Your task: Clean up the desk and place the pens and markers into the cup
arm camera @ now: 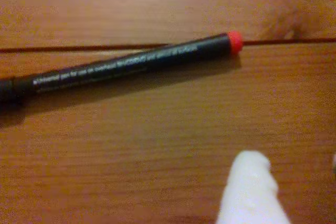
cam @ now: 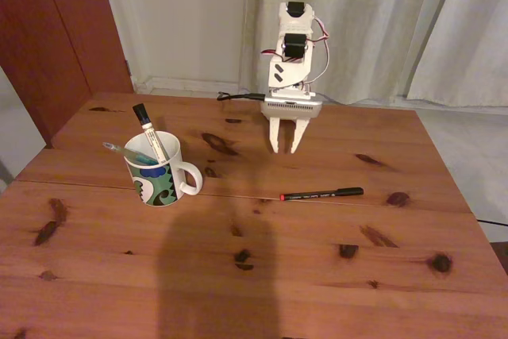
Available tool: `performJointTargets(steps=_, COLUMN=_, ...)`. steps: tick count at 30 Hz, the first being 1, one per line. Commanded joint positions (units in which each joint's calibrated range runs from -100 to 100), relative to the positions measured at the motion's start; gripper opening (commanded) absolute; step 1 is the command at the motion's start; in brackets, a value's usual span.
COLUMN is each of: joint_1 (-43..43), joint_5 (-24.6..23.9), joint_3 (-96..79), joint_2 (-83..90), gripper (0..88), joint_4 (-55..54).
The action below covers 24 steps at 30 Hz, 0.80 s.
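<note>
Lay crosswise on the desk [cam: 262, 275] right of centre – black pen [cam: 321, 194], open wood all round, well apart from the cup [cam: 159, 172] holding the marker [cam: 149, 132] and green pen [cam: 127, 151]. Hung behind it, narrowly parted and empty: gripper [cam: 286, 148]. Seen in the wrist view – pen's white lettering, red end.

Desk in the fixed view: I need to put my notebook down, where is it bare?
The whole near half of the desk, in front of the black pen and the cup, is bare. So is the far right corner. It is crowded between cup, pen and the fingers.
</note>
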<state>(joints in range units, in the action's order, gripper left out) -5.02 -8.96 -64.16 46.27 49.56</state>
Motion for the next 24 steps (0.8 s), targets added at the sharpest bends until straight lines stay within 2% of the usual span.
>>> performJointTargets(steps=1, joint_1=-0.4, joint_5=0.74, joint_3=3.12, joint_2=0.94, gripper=11.9, joint_4=-1.52)
performJointTargets(steps=17, joint_1=-0.08, joint_5=0.37, joint_3=3.66, joint_2=-2.37, gripper=12.0, joint_4=-1.52)
performJointTargets(steps=24, joint_1=-0.4, joint_5=2.41, joint_3=14.3, joint_2=-9.9, gripper=12.0, joint_4=-1.52)
